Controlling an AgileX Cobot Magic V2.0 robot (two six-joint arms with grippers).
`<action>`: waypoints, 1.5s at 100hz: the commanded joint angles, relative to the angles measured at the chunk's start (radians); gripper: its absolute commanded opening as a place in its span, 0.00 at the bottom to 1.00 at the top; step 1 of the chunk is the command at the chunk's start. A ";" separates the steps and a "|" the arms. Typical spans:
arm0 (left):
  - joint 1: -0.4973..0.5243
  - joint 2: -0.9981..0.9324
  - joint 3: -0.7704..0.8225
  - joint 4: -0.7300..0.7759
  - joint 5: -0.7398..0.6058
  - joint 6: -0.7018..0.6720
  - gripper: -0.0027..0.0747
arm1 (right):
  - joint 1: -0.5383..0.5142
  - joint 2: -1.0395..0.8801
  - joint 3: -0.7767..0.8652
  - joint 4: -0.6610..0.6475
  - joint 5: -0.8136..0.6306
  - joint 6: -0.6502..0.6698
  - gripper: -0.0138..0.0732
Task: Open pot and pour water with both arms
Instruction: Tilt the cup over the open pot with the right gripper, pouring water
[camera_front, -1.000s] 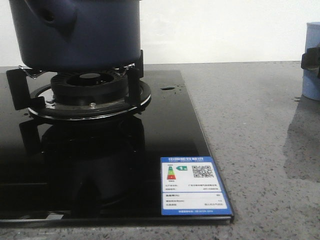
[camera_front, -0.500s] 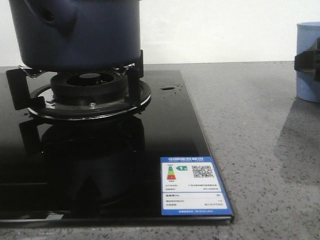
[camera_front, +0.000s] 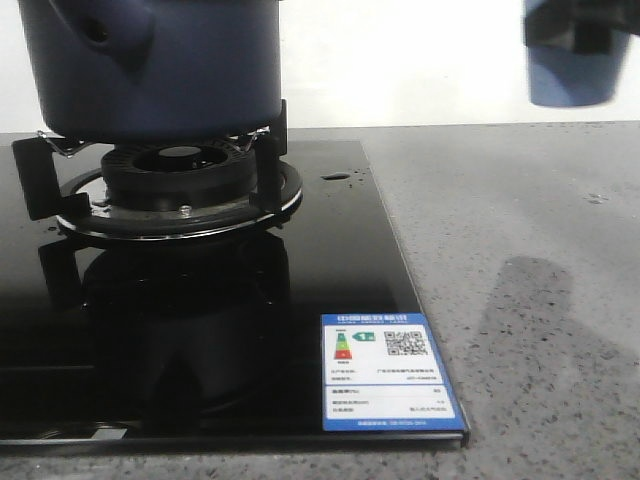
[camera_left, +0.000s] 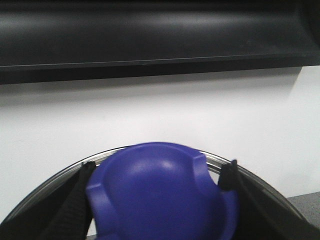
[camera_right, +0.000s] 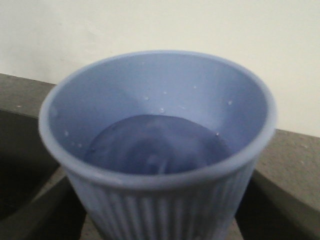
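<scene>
1. Currently, by judgement, mid-carry: ribbed light-blue cup (camera_front: 570, 70) held in the air above the grey counter (camera_front: 520, 300), well to the right of the pot (camera_front: 160, 70) and not yet over it.
2. Right gripper (camera_front: 578, 35) clamped around the cup, dark fingers on either side of its wall. Inside, in the right wrist view, water (camera_right: 155, 145) filling the lower part and small droplets on the inner wall.
3. Left gripper (camera_left: 160, 200) closed on the rounded blue knob (camera_left: 160, 185) of the lid (camera_left: 60, 175), black fingers pressed against both sides of the knob, a thin metal rim curving behind it. Cannot tell whether the lid sits on the pot or hangs clear of it.
4. To do the step well: keep the cup upright while carrying it across the glossy black cooktop (camera_front: 200, 330). Make sure the lid is clear of the pot mouth before tilting. Bring the cup rim over the opening, then tip slowly to avoid splashing onto the glass.
5. Pot: large, round, dark navy, with smooth matte walls. Resting on the black supports of the gas burner (camera_front: 180, 170) at the far left of the cooktop. Stubby handle mount with a small hole on its left side; top edge cut off by the front view.
</scene>
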 joint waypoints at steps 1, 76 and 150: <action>0.003 -0.023 -0.039 0.001 -0.117 0.000 0.50 | 0.043 -0.034 -0.085 -0.015 -0.085 -0.004 0.58; 0.003 -0.023 -0.039 0.001 -0.117 0.000 0.50 | 0.307 0.100 -0.524 -0.192 0.325 -0.004 0.58; 0.003 -0.023 -0.039 0.001 -0.117 0.000 0.50 | 0.453 0.160 -0.689 -0.634 0.539 -0.004 0.58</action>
